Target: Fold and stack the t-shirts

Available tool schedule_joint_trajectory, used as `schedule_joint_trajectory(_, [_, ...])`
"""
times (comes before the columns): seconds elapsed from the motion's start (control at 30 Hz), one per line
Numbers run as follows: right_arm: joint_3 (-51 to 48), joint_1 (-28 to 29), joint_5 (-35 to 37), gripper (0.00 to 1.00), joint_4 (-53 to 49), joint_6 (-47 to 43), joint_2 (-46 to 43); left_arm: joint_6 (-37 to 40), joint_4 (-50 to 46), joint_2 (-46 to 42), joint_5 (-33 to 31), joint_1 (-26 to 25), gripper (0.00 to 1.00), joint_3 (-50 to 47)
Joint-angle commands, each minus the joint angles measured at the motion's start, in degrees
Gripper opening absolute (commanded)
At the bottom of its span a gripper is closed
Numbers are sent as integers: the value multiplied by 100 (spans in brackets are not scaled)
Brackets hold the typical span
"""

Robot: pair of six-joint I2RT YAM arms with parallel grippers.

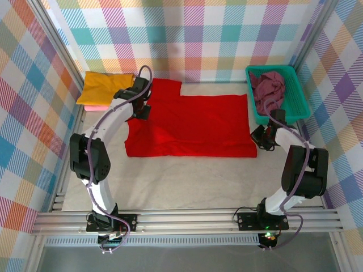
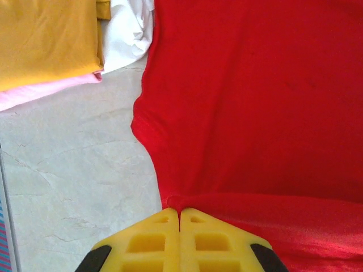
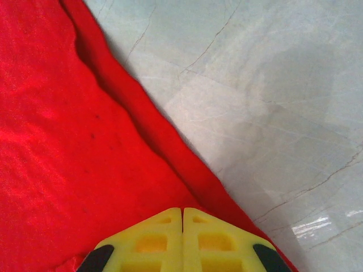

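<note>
Top external view: the red t-shirt point(image 1: 193, 127) lies spread mid-table. The left gripper point(image 2: 180, 211), at the shirt's 9 o'clock edge, is shut on nothing above the flat cloth. The right gripper point(image 3: 182, 209), at the 3 o'clock hem, is closed too, its grasp unclear. A mustard yellow t-shirt point(image 1: 102, 86) sits folded at 10 o'clock, and a maroon t-shirt point(image 1: 269, 88) fills the teal basket point(image 1: 299, 93) at 2 o'clock.

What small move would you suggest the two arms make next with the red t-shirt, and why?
Probably open the left gripper and lower it to the cloth to start a fold, while the right stays put: the left gripper is shut on nothing above the red t-shirt, which lies spread flat.
</note>
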Motion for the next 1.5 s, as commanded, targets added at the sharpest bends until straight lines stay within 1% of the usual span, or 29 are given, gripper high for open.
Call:
schedule_joint_trajectory(0.0, [130,32,114,0,120,76,75,163,-180,152,-197,64,0,332])
schedule_joint_trajectory(0.47, [417,115,45,0,208,191,317,222,-193,281,-445,73,0,430])
schedule_joint_trajectory(0.5, [455,113,75,5,168,223,335,240,-166,297,-487,81,0,447])
schedule_joint_trajectory(0.53, [505,109,105,14,152,241,350,259,-176,335,-499,82,0,508])
schedule_joint_trajectory(0.57, [542,112,100,18,159,248,355,282,-196,383,-506,82,0,579])
schedule_joint_trajectory(0.63, [694,116,37,19,132,270,342,286,-221,555,-588,90,2,814])
schedule_joint_trajectory(0.67, [781,117,41,22,73,271,325,295,-275,659,-593,91,7,967])
schedule_joint_trajectory(0.7, [873,116,70,25,4,272,276,312,-352,790,-600,91,15,1172])
schedule_joint_trajectory(0.73, [925,109,103,26,-34,263,225,305,-424,911,-636,95,28,1365])
schedule_joint_trajectory(0.77, [952,117,128,26,-62,246,126,295,-517,1043,-686,91,39,1600])
schedule_joint_trajectory(0.8, [963,120,126,27,-100,222,35,260,-638,1145,-708,91,44,1841])
schedule_joint_trajectory(0.87, [952,118,62,27,-175,157,-181,39,-733,1141,-731,91,47,2080])
schedule_joint_trajectory(0.97, [669,175,-108,28,-86,34,-681,-142,-364,647,-217,91,48,1727])
schedule_joint_trajectory(1.0, [563,214,-136,28,-94,-40,-851,-257,-305,471,-116,89,49,1626])
schedule_joint_trajectory(1.03, [475,240,-184,29,-116,-117,-1011,-405,-366,334,-46,90,52,1592])
schedule_joint_trajectory(1.07, [397,276,-240,30,-133,-193,-1135,-551,-480,242,51,91,52,1569])
schedule_joint_trajectory(1.13, [207,355,-280,30,-174,-314,-1385,-863,-596,-10,436,90,52,1246])
schedule_joint_trajectory(1.27, [-289,609,-239,30,-102,-553,-1886,-1649,89,-733,1388,82,55,-421])
schedule_joint_trajectory(1.37, [-621,813,-299,30,181,-676,-2162,-2047,554,-906,1517,73,56,-1271])
schedule_joint_trajectory(1.4, [-713,939,-372,30,316,-809,-2237,-2161,742,-927,1510,76,59,-1508])
schedule_joint_trajectory(1.43, [-766,1112,-394,31,433,-1005,-2291,-2244,857,-885,1527,82,60,-1649])
schedule_joint_trajectory(1.47, [-804,1309,-428,34,537,-1247,-2342,-2290,920,-792,1599,82,60,-1699])
